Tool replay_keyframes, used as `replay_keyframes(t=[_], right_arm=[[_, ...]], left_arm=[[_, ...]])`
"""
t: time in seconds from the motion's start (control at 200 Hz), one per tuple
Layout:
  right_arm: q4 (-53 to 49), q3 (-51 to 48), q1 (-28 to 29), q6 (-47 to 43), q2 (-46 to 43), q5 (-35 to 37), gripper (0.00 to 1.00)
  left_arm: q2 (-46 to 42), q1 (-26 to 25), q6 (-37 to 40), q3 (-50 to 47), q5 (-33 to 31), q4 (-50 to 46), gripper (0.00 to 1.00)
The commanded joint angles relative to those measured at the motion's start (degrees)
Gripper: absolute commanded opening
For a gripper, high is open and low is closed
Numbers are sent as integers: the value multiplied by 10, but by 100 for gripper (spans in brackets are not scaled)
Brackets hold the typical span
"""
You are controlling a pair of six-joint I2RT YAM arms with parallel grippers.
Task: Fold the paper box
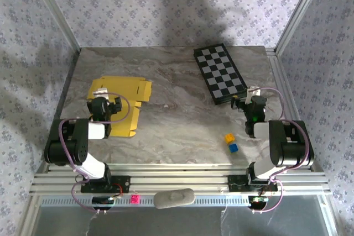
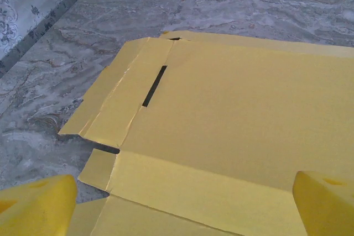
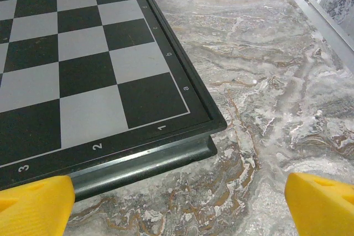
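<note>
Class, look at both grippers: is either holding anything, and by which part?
Nothing is held. The left gripper is open over the paper box; the right gripper is open near a corner of the chessboard.

A paper box [image 1: 124, 88] of thin yellow cardboard lies unfolded and flat on the left side of a marbled table [image 1: 182, 120]. In the left wrist view [image 2: 238, 114], creases divide one broad panel from narrower flaps along its edges. A thin dark slot runs beside the left crease, and that side flap lifts slightly at its outer edge.
</note>
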Motion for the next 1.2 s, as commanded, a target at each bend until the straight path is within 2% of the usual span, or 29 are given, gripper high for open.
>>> replay_keyframes(t=[0.0,0.74,0.84,0.875,0.979,1.049,1.084,1.119,1.169,1.199], right_arm=[[0,9,-3,-5,6,-5,100],[0,9,-3,-5,6,-5,100],[7,4,-3,-5,4,-6,100],[-2,5,-3,-2,-11,1,100],[-149,49,17,10,-121,93,100],[-201,81,29,52,-198,153,100],[-227,113,43,53,-238,185,100],[-253,159,61,42,-262,212,100],[-308,254,87,31,-267,234,100],[-367,321,92,67,-255,240,100]], left_arm=[[-4,-3,-9,5,-4,26,100],[-5,-3,-10,7,-5,22,100],[-12,-5,-6,-8,-4,49,100],[-33,-15,0,-17,-26,51,100],[-135,-70,33,26,-111,-96,100],[-189,-92,-25,75,-171,-167,100],[-207,-102,-75,114,-213,-230,100],[-213,-103,-153,180,-234,-346,100],[-204,-85,-291,300,-200,-567,100],[-189,-70,-365,370,-164,-695,100]])
